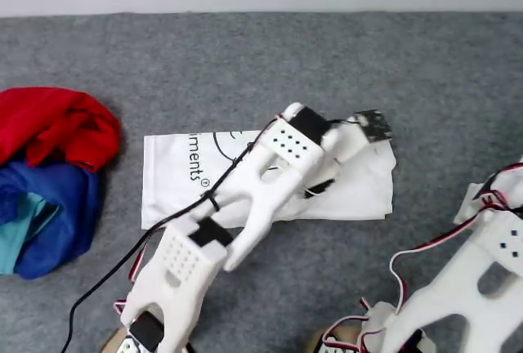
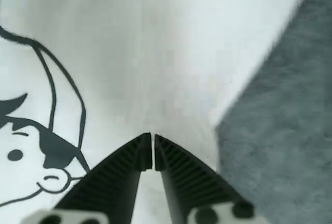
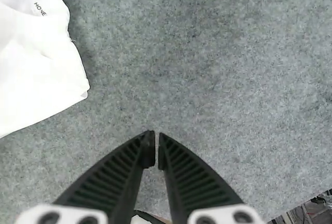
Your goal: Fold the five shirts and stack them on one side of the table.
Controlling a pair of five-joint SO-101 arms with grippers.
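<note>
Left wrist view: left pincer [image 2: 149, 149] clenched, tips over the white shirt [image 2: 166, 47], beside its printed drawing [image 2: 49, 154]. Right pincer [image 3: 156, 149], also clenched, hangs above the grey surface [image 3: 233, 68] just off that shirt's edge.

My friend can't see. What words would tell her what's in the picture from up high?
The left arm stretches over a white shirt lying flat in the middle of a grey table. A heap of red and blue shirts sits at the picture's left edge, and the right arm is at the lower right.
</note>
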